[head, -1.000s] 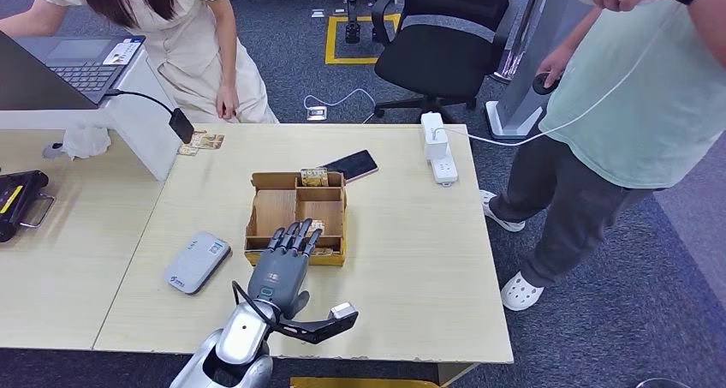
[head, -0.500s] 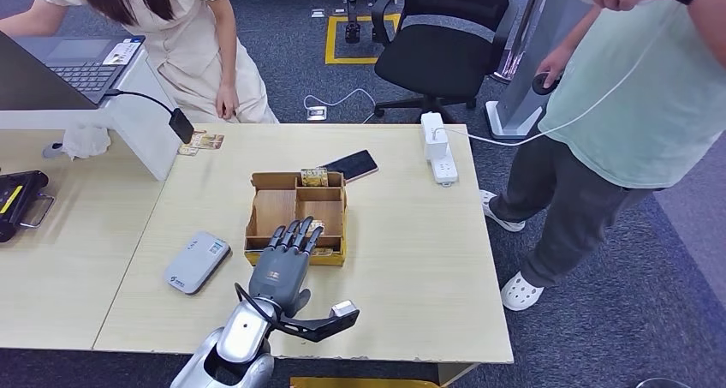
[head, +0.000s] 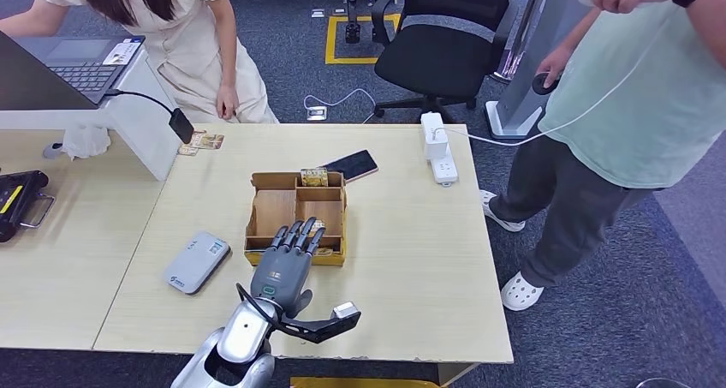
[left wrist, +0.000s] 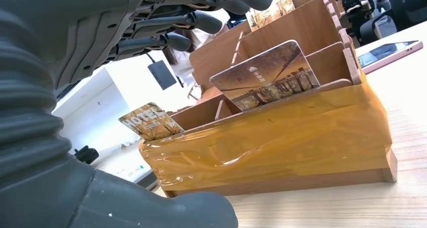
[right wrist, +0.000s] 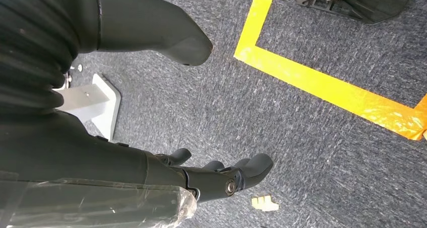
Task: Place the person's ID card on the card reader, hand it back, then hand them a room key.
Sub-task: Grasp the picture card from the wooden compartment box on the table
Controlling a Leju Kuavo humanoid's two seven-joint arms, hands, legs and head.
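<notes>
Room key cards (left wrist: 265,76) standing upright in the front compartments of the wooden organizer box (head: 276,208), mid-table. Left hand (head: 282,268) hovering right at the box's near edge, fingers (left wrist: 201,21) spread out over the cards, holding nothing. Second card with "HOTEL" print (left wrist: 147,121) poking up from a neighbouring slot. Right hand (right wrist: 211,175) hanging down over carpet, fingers loosely apart, nothing in it. Grey card reader (head: 196,261) lying just beside the box, toward the left. Black phone (head: 350,165) just past the box's far corner.
</notes>
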